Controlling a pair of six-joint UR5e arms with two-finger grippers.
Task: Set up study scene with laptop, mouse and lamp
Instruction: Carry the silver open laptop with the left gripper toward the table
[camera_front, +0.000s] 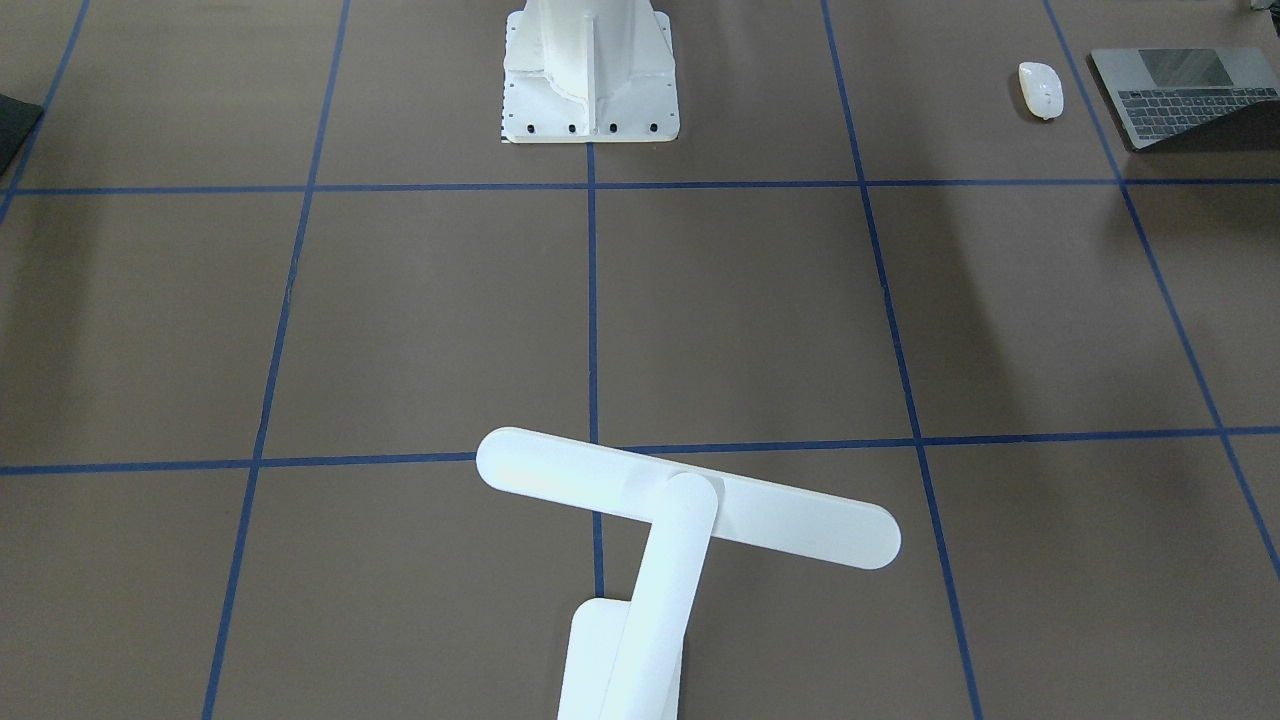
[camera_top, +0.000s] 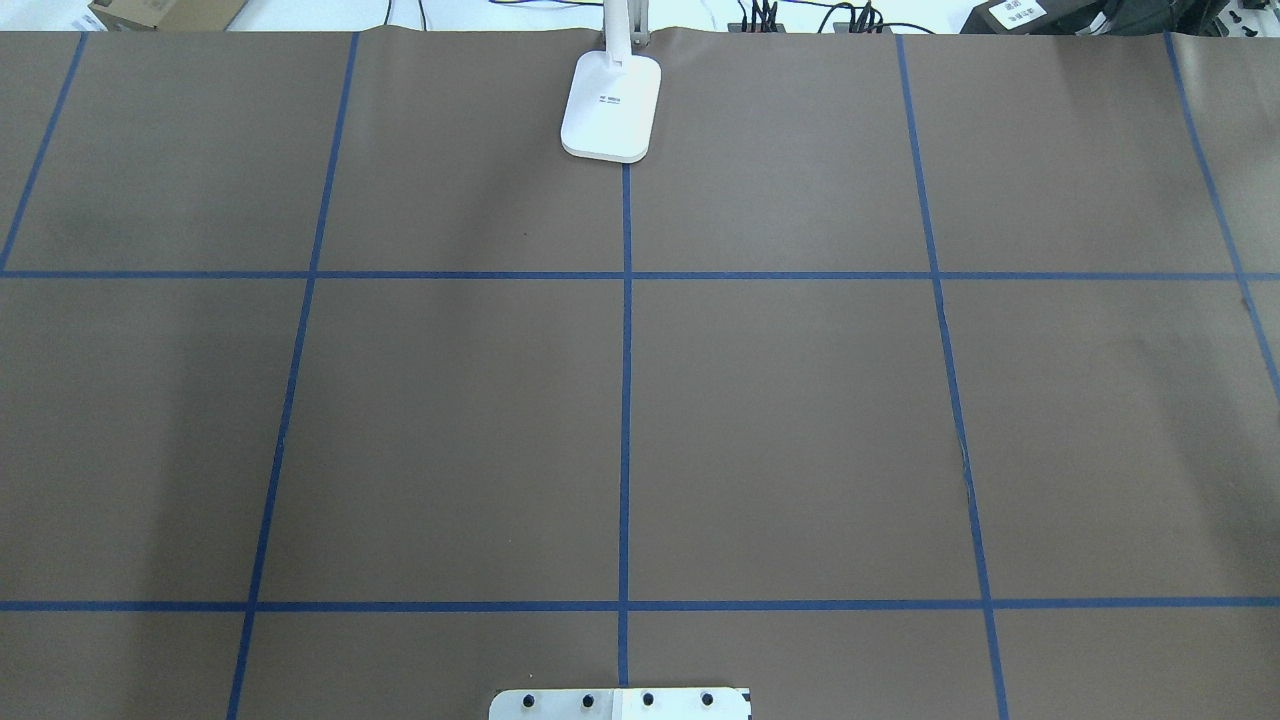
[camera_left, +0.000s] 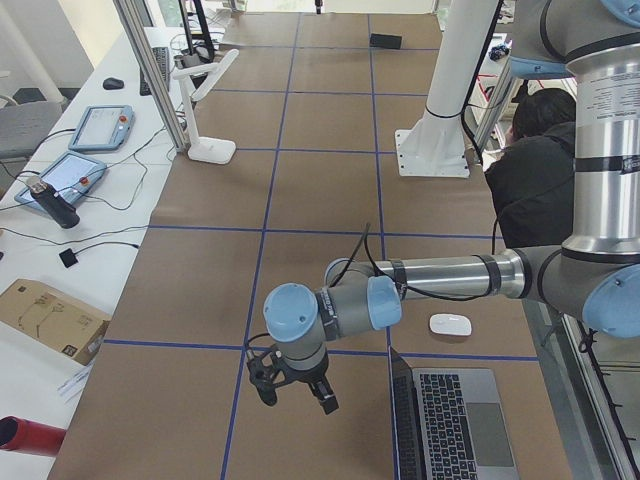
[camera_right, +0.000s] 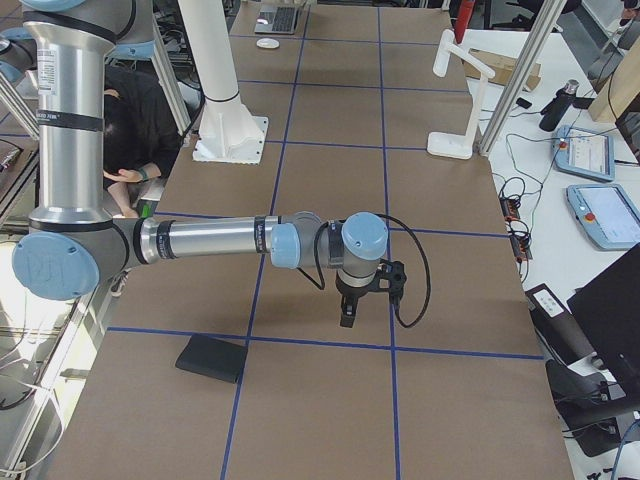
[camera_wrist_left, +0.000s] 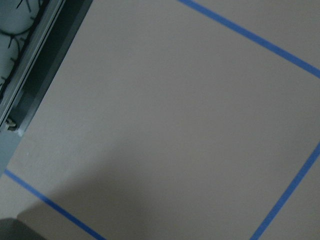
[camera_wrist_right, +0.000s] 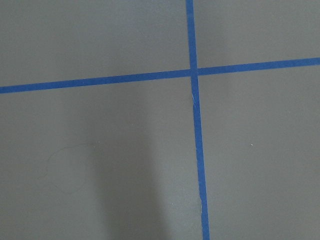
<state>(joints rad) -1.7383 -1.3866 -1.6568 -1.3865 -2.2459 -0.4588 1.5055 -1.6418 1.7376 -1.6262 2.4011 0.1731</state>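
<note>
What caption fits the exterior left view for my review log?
Left gripper hovers above the table beside the open laptop, mouse just beyond it, lamp standing near the opposite edge.

A brown desk (camera_top: 450, 430) gridded with blue tape (camera_top: 625, 400) carries a white bolted pedestal (camera_front: 590, 90) and a black pad (camera_right: 211, 358).

Grey laptop (camera_left: 455, 425) lies open near the left claw (camera_left: 298, 400), white oval mouse (camera_left: 450, 324) just past it; white lamp (camera_left: 203, 100) stands upright, well apart
</note>
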